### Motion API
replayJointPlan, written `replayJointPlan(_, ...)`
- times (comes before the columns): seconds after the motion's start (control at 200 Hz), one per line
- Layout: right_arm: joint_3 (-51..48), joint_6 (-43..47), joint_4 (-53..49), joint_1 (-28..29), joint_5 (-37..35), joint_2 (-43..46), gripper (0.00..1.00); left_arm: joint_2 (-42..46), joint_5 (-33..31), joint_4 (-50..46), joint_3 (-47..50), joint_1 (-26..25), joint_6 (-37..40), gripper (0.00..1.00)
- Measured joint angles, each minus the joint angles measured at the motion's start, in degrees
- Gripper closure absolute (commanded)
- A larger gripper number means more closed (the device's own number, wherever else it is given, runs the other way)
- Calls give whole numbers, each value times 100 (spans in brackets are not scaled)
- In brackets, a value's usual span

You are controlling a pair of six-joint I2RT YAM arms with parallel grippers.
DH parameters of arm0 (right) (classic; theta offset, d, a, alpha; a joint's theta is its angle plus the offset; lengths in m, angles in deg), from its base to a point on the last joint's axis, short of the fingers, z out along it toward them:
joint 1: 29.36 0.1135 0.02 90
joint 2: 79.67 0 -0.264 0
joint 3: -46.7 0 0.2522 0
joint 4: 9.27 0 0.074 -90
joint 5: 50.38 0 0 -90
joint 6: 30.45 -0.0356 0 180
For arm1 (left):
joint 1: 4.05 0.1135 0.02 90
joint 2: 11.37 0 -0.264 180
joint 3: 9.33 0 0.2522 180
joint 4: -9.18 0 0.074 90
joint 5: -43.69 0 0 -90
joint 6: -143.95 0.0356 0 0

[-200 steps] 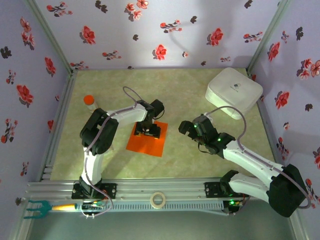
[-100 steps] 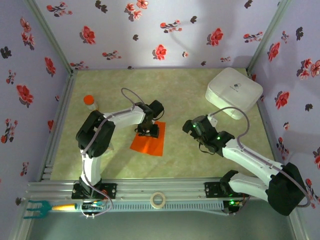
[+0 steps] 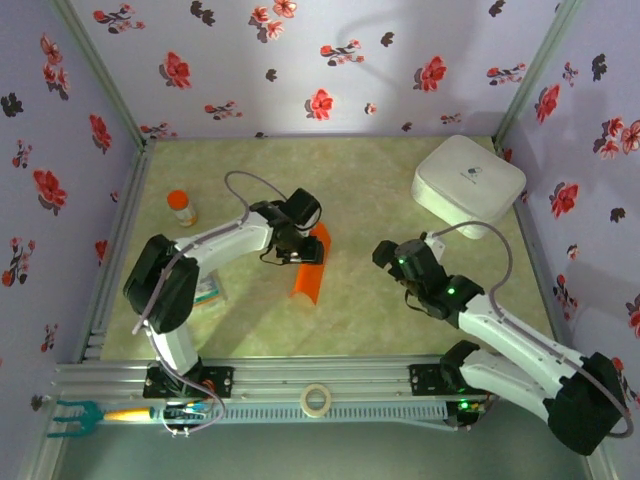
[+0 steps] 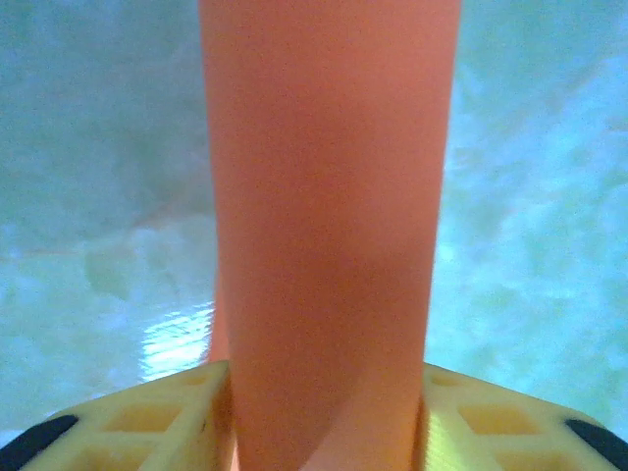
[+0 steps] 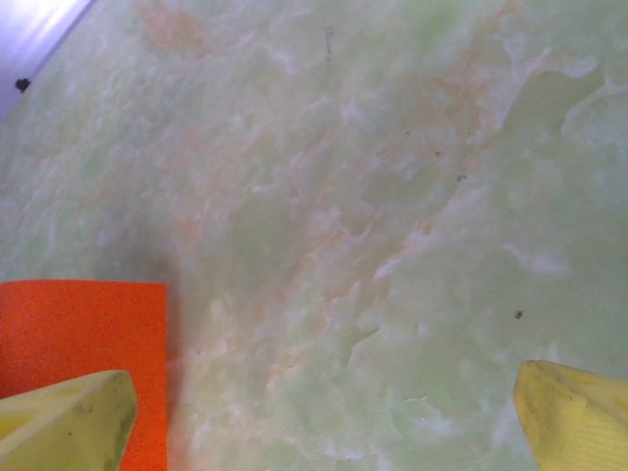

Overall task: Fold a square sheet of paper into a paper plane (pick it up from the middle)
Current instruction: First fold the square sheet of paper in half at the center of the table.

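Note:
The square sheet of paper [image 3: 308, 278] is bright orange-red and hangs bowed into a narrow arch just left of the table's centre, its lower end near the green surface. My left gripper [image 3: 292, 250] is shut on its middle. In the left wrist view the paper [image 4: 329, 196] runs up as a wide orange band between the yellow fingers [image 4: 147, 422]. My right gripper [image 3: 386, 256] hovers to the right of the sheet, apart from it. It is open [image 5: 324, 422], with bare table between its yellow fingertips [image 5: 69, 422]. An edge of the paper [image 5: 78, 334] shows at that view's lower left.
A white case [image 3: 468, 183] sits at the back right corner. A small orange-capped bottle [image 3: 181, 207] stands at the left, and a small printed packet [image 3: 208, 290] lies beside the left arm. A tape roll [image 3: 316, 400] rests on the front rail. Flowered walls enclose the table.
The left gripper has closed on the flat sheet's middle and lifted it, so the paper now hangs bowed and narrow. The right gripper has shifted slightly right and stays open.

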Motion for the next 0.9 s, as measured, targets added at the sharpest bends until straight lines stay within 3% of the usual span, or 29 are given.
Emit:
replayJointPlan(0.44,-162,387,243,-264,599,238,1,417,1744,2448,975,85,-1167,54)
replayJointPlan(0.615,-162,396,280,-391,852,238,1,413,2026,3462,1497,85,-1799,55)
replayJointPlan(0.9,-168,396,463,-450,1172,153,1,291,2192,4304,1729,85,-2284,55)
